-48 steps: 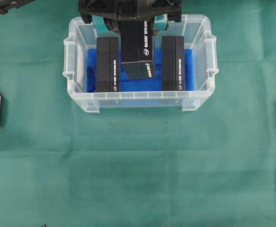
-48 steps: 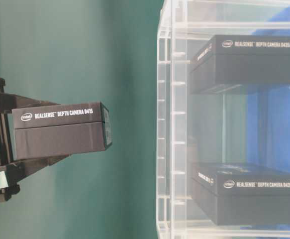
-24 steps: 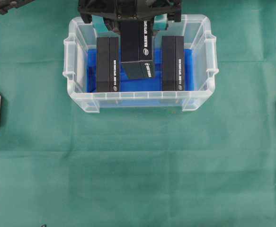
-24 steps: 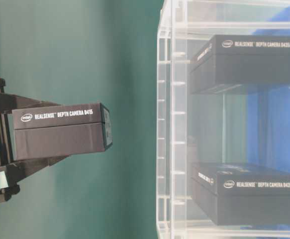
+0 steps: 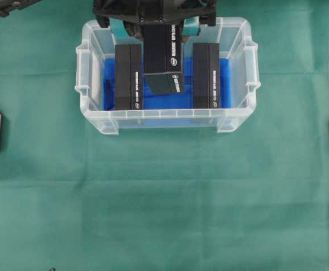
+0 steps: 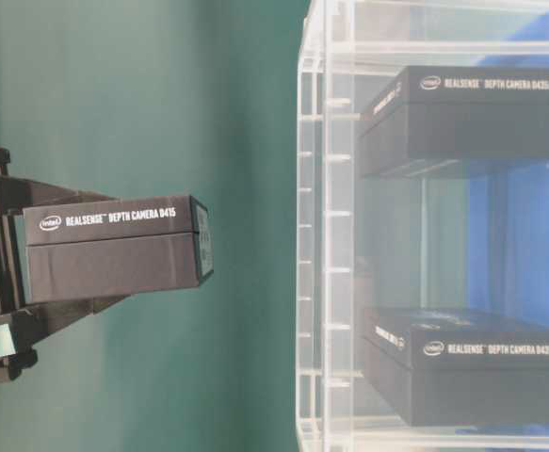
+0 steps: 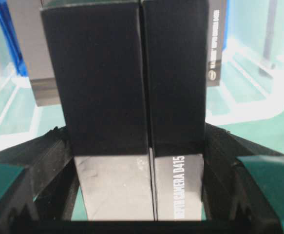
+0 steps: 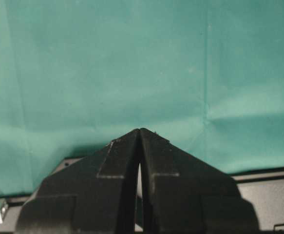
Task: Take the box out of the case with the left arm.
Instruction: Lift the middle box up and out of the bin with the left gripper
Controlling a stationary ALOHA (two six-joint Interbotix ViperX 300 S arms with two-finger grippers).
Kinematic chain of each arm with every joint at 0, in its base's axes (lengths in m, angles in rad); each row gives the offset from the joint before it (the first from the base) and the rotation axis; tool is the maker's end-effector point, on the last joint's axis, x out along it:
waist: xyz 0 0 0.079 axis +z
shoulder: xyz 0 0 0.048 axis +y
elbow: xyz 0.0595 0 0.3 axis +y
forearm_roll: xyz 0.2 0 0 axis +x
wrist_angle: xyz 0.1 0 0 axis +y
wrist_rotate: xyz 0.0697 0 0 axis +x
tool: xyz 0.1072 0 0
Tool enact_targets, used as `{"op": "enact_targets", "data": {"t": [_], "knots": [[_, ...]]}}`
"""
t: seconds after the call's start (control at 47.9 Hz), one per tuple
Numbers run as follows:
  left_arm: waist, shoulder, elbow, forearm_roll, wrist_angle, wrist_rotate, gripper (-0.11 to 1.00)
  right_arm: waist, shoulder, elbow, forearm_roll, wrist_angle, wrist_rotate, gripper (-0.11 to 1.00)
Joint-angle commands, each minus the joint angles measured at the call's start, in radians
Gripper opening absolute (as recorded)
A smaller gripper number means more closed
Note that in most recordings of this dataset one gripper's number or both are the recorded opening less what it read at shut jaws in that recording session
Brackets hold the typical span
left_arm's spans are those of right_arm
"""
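While its two black fingers clamp it, the box (image 5: 164, 56) hangs in the left pincer (image 5: 153, 25) above the case (image 5: 91, 73).

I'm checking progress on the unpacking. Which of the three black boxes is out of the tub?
The middle box, clamped in the left gripper, is held above the case. The left box and right box stand on its blue floor.
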Motion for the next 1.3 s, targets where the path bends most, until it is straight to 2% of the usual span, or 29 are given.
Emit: {"op": "enact_targets", "data": {"t": [0.0, 0.355, 0.543, 0.961, 1.275], "knots": [[-0.002, -0.044, -0.023, 0.003, -0.002, 0.002, 0.61, -0.002, -0.002, -0.018, -0.003, -0.005, 0.002, 0.01], [-0.006, -0.046, -0.021, 0.003, 0.003, 0.0, 0.61, -0.002, -0.002, -0.018, -0.003, -0.002, 0.002, 0.01], [-0.037, -0.044, -0.02, 0.003, 0.005, -0.029, 0.61, -0.002, -0.002, -0.02, -0.003, -0.002, 0.002, 0.01], [-0.201, -0.046, -0.02, 0.005, 0.005, -0.195, 0.61, -0.002, -0.002, -0.02, -0.003, -0.002, 0.002, 0.01], [-0.35, -0.046, -0.02, 0.008, 0.003, -0.376, 0.61, -0.002, -0.002, -0.02, -0.003, 0.002, 0.002, 0.01]]}}
